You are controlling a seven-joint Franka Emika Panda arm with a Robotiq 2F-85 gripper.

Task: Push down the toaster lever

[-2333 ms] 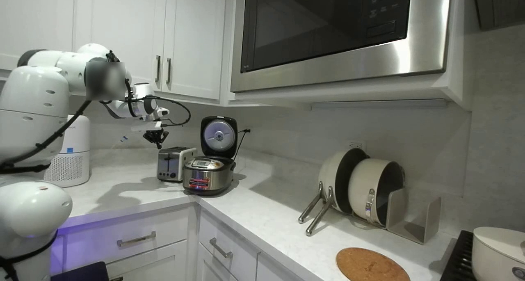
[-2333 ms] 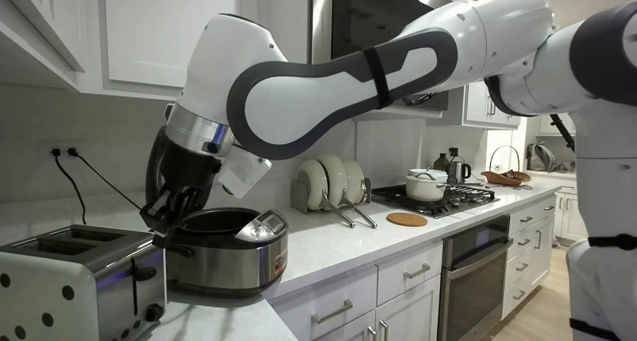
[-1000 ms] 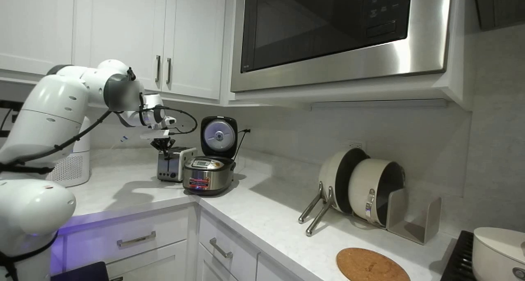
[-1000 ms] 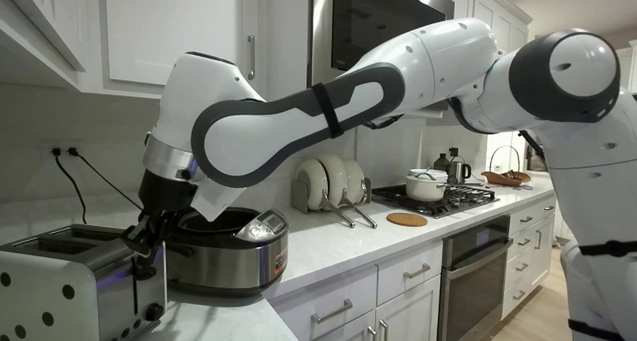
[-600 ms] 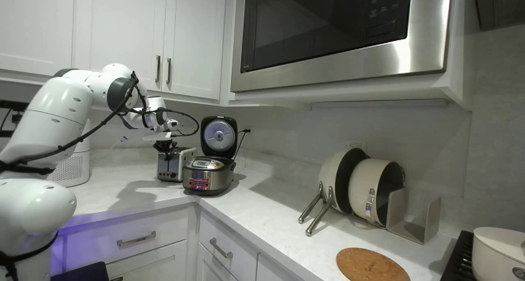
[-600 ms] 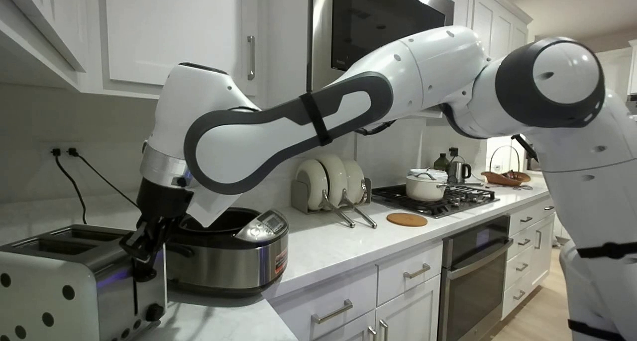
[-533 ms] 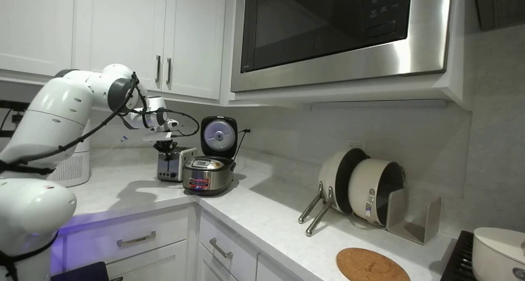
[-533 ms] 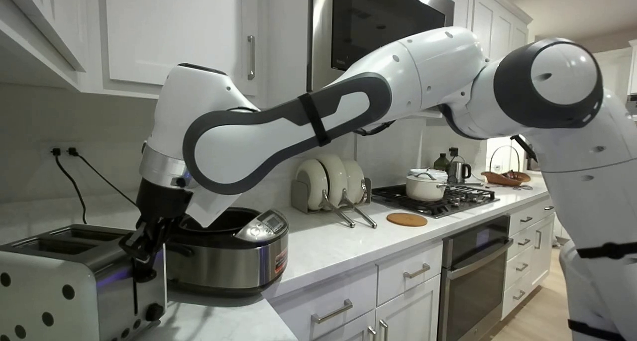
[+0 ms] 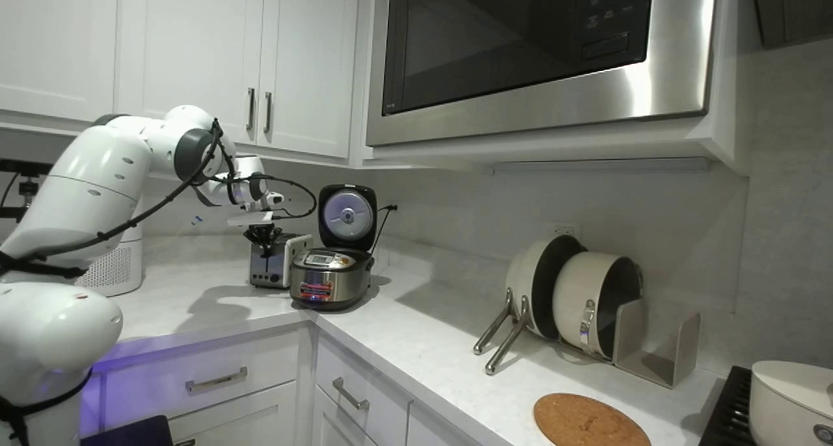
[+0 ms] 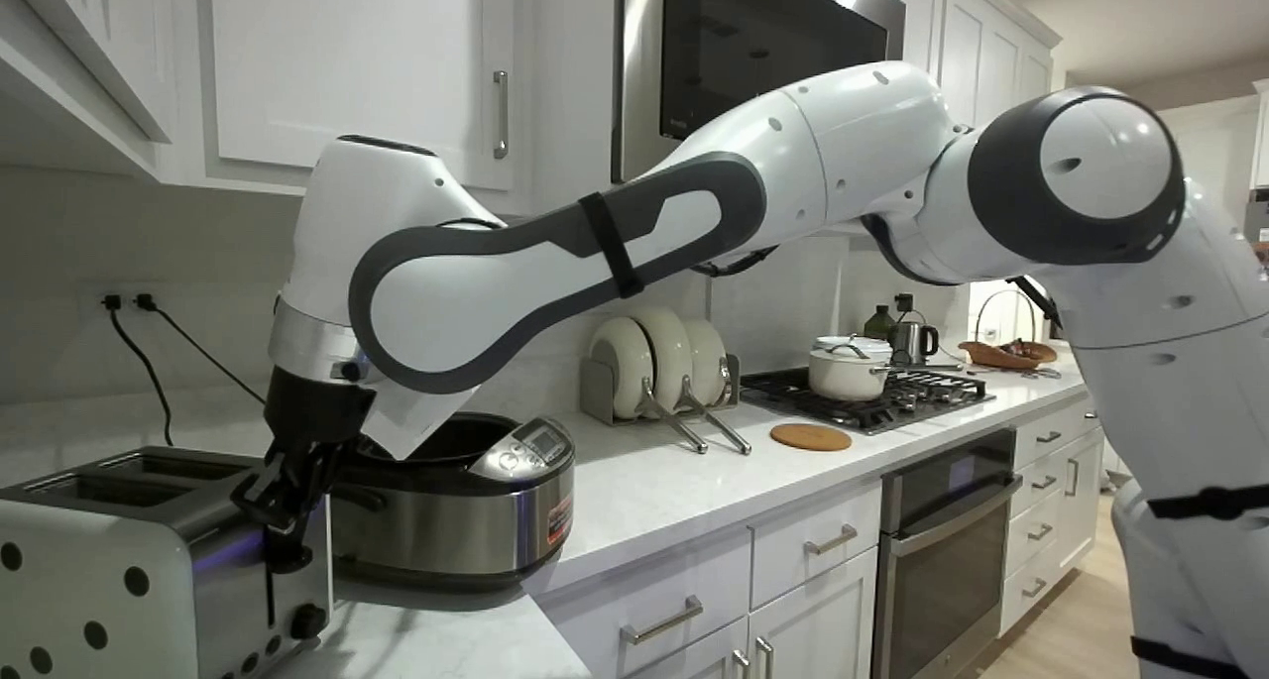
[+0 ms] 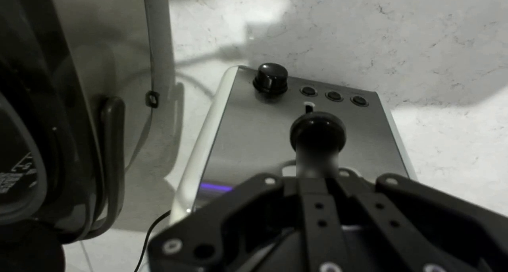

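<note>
The toaster [image 10: 223,600] has a silvery metal front, white sides with black dots and dark top slots. It also shows in the wrist view [image 11: 254,137] and in an exterior view [image 9: 276,273]. Its black lever knob [image 10: 290,560] stands in the upper part of the front slot; the knob also shows in the wrist view [image 11: 317,125]. My gripper [image 10: 285,532] points down with its fingertips together at the top of the knob, seemingly touching it. In the wrist view the gripper [image 11: 317,164] looks shut with nothing between the fingers; the fingertips are blurred and hide part of the knob.
The round silver cooker [image 10: 446,535] with its lid up stands close beside the toaster. A black dial [image 11: 272,79] and several small buttons sit low on the toaster's front. Wall cabinets [image 9: 306,75] hang above. A white perforated appliance [image 9: 114,270] stands behind the arm.
My gripper came down and over to the toaster's lever from above and in front. In the last half second it sank a little more, and the knob sits slightly lower than before.
</note>
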